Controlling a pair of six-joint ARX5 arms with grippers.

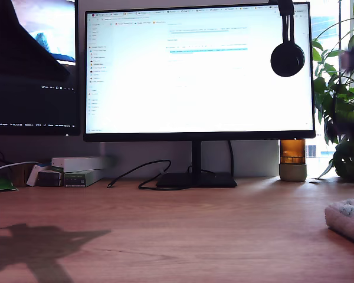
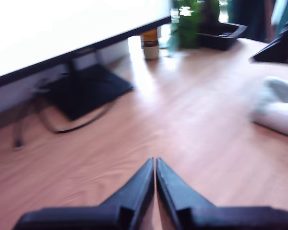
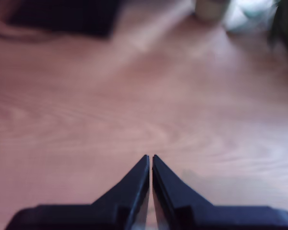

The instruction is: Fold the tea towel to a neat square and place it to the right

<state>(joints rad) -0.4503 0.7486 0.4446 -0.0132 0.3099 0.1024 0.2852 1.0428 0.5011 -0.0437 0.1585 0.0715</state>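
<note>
The tea towel (image 1: 348,219) lies folded into a thick off-white bundle on the wooden desk at the exterior view's right edge, partly cut off by the frame. It also shows blurred in the first wrist view as a pale tea towel (image 2: 278,108) ahead of and off to the side of my first gripper (image 2: 155,163). That gripper is shut with nothing between its dark fingers, above bare wood. My second gripper (image 3: 150,159) is likewise shut and empty over bare desk; the towel does not show in its view. Part of an arm appears at the top left of the exterior view, and a shadow on the desk at its left.
A large lit monitor (image 1: 199,71) on a black stand (image 1: 196,178) with a loose cable (image 1: 138,175) spans the back. Headphones (image 1: 287,56) hang on its corner. An amber jar (image 1: 292,159) and a plant (image 1: 342,100) stand at the exterior view's right, boxes (image 1: 76,170) at its left.
</note>
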